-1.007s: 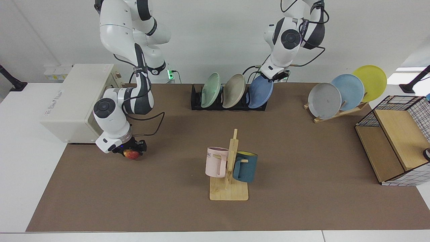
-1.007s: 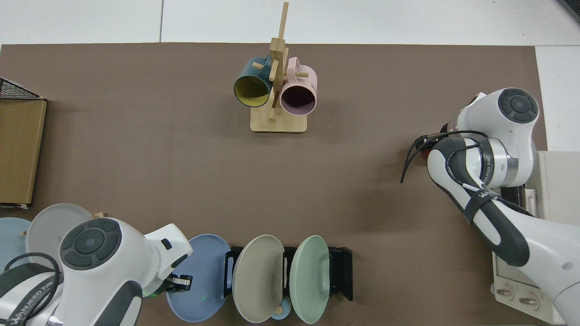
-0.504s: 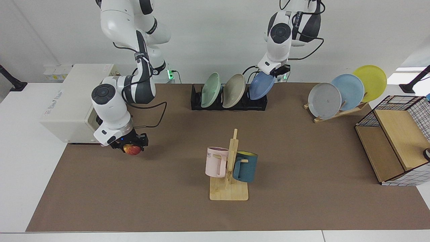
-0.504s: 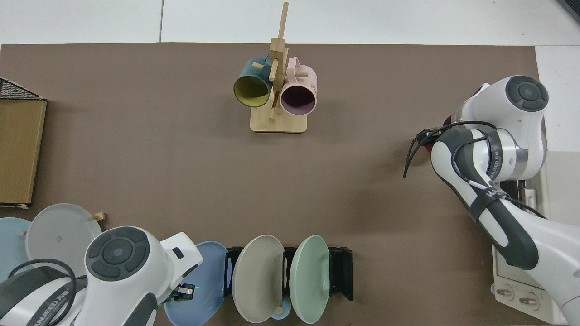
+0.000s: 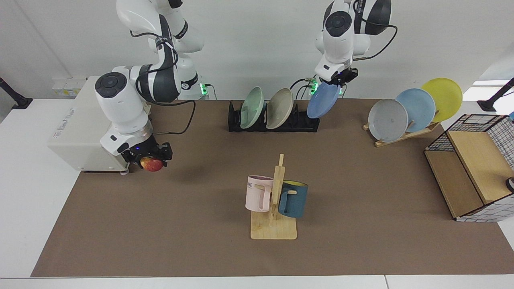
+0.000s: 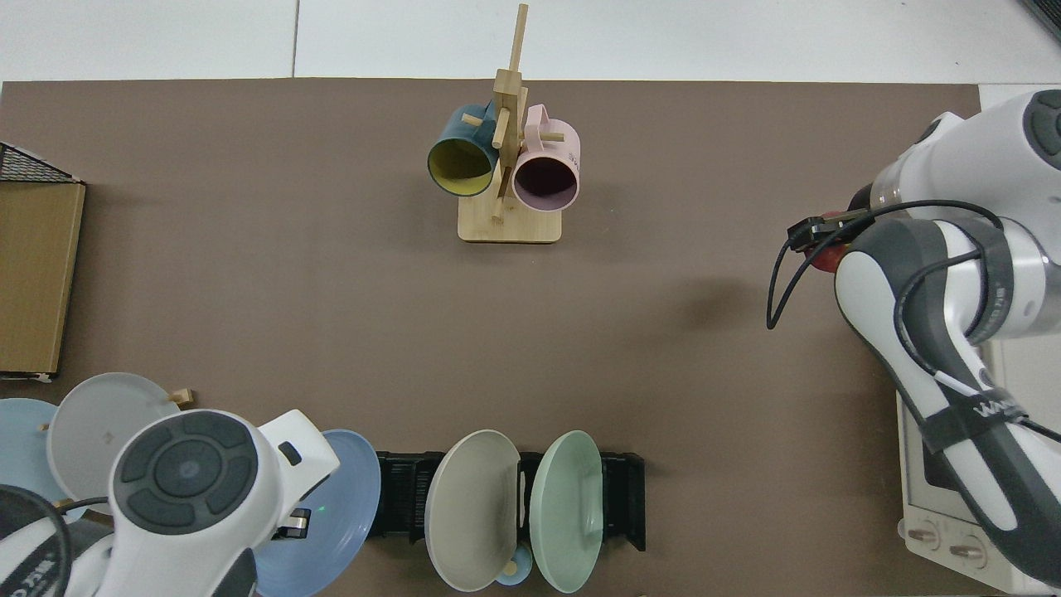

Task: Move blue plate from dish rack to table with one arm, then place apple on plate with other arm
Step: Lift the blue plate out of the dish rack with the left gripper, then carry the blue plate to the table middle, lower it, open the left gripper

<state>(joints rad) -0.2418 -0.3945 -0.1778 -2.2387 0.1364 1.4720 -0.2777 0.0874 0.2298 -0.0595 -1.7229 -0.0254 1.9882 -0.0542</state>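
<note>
With the round matte periwinkle-blue plate pinched by the left gripper clear of the black slotted dish rack at three o'clock, it should be levelled before lowering, while the red-yellow apple is clamped aloft in the right gripper.

Table: brown mat, white edges. Resting on it: black dish rack, wooden plate stand, mug tree, wire-and-wood shelf, white appliance.

A wooden mug stand holds a pink mug and a dark blue mug. A grey plate, a light blue plate and a yellow plate lean on a wooden plate stand.
</note>
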